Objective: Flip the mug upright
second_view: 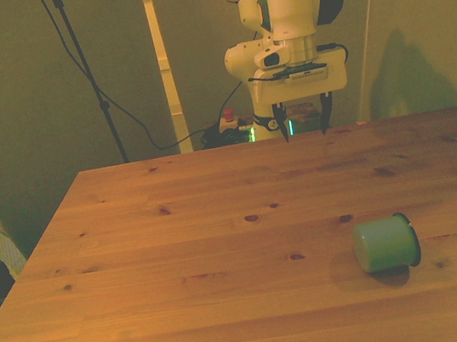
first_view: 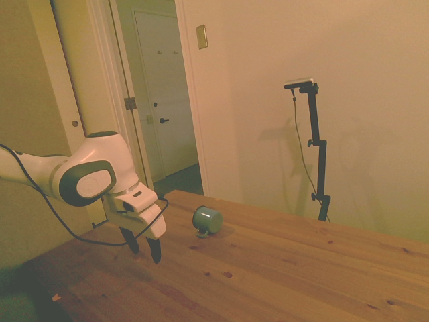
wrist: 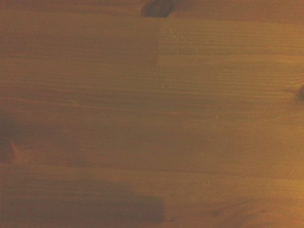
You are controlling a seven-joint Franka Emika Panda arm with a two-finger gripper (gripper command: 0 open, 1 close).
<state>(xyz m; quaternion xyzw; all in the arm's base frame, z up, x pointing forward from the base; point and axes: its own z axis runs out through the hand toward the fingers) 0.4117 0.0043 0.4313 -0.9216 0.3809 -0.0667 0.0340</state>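
The teal-green mug lies on its side on the wooden table, toward the front view's right, with its dark rim facing right. In the side view the mug rests near the table's far edge. My gripper hangs open above the far edge of the table, well away from the mug, with nothing between its fingers; the side view has the gripper left of the mug. The wrist view holds only bare wood planks.
The table's left edge drops off beside a pale object at the front view's far left. A wall and a doorway stand behind the table in the side view. Cables hang behind the far edge.
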